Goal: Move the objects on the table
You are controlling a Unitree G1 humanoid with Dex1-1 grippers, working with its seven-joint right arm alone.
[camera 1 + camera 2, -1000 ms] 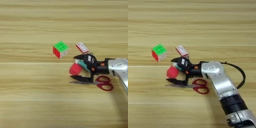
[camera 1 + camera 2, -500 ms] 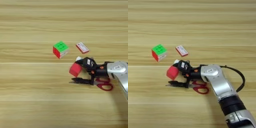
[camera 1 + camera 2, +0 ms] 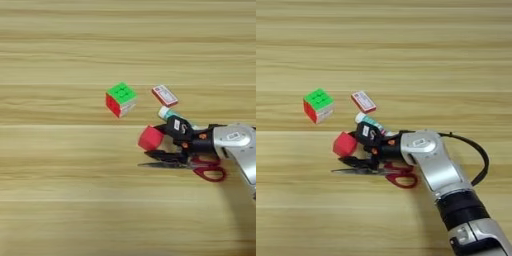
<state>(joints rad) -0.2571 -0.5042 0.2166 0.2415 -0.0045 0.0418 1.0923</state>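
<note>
- Standing alone at the left of the group, the puzzle cube (image 3: 318, 105) rests on the worktop (image 3: 406, 50), well apart from the arm. It looks light and stiff, with smooth faces; two opposite flat sides seem the best place to take it.
- The red cube (image 3: 345, 144) lies just at the tip of the gripper (image 3: 358, 147). One finger (image 3: 365, 134) is above it and the other is lower, near the scissors, so the fingers are spread; I cannot tell if a finger touches the cube. It seems light and perhaps soft, easy to pinch on two sides.
- The flat box (image 3: 363, 101) lies apart, further back. It is thin and low, so it is probably hard to lift; the long edges are the place.
- The glue stick (image 3: 367, 120) lies on its side, partly hidden behind the gripper. It may roll.
- The scissors (image 3: 381, 173) lie flat under the gripper, blades pointing left. They are stiff, thin and probably slippery.
</note>
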